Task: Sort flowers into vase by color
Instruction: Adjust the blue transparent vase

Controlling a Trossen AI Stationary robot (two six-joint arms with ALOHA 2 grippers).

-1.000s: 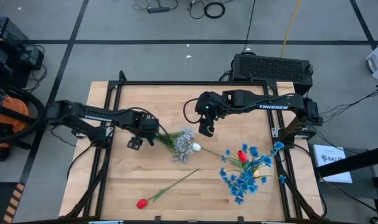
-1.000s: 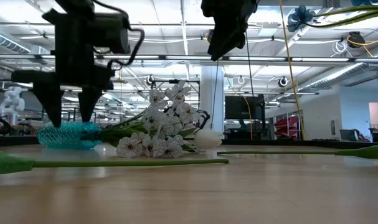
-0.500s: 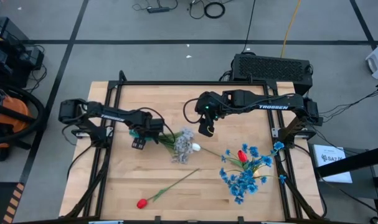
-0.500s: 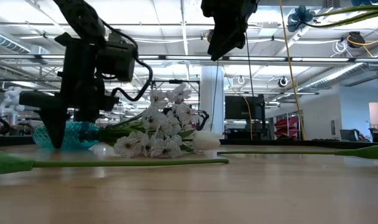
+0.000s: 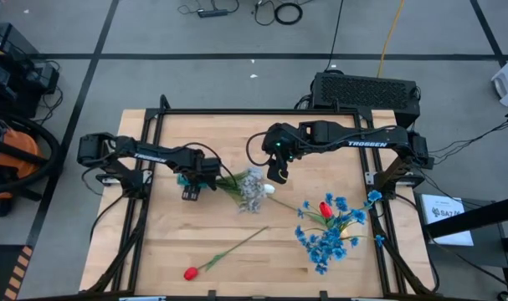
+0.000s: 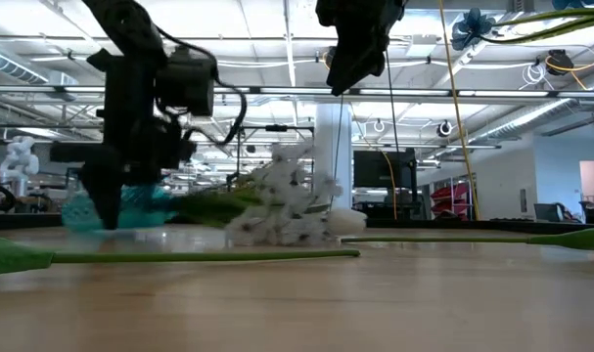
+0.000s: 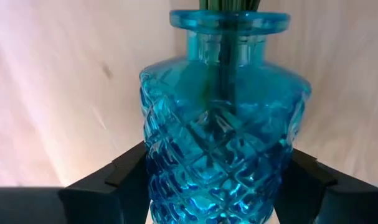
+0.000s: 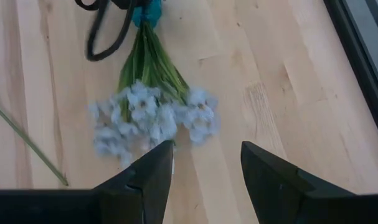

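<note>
Vase between left gripper's jaws.

Blurred pale spray; vase base perhaps hidden between claw fingers.

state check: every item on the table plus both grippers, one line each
blue vase: lying on its side, between the left gripper's fingers
pale sprays: stems in the vase, heads on the table
red tulip: lying loose, front of table
bright blue sprays: standing in a bunch, right side
left gripper: around the vase
right gripper: open, empty, above the sprays
</note>
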